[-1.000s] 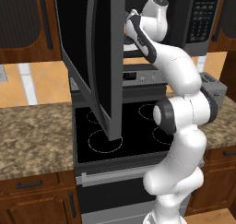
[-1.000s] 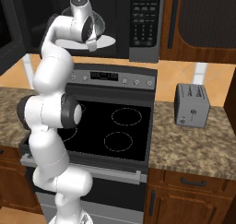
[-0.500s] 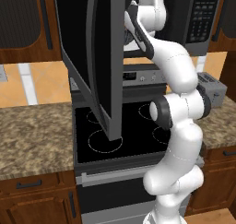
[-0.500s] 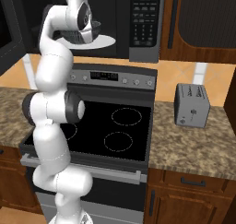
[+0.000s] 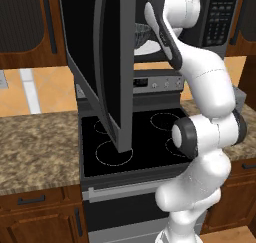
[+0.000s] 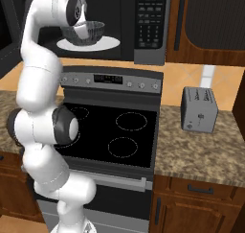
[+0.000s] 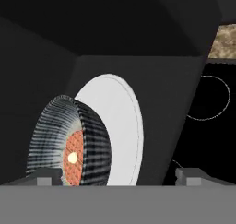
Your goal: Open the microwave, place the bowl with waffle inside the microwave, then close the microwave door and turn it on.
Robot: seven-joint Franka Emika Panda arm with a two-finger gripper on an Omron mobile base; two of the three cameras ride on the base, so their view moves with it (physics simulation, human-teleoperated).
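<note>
While the door hangs swung wide open across the upper left of the left base view, the bowl sits on the white turntable inside the microwave, at the top of the right base view. In the hand view the waffle lies in the bowl's bottom, at lower left. The gripper has its jaws spread wide, one tip at each lower corner of the hand view, holding nothing, with the bowl beyond the left one. Below is the stove; a toaster stands on the counter at right.
</note>
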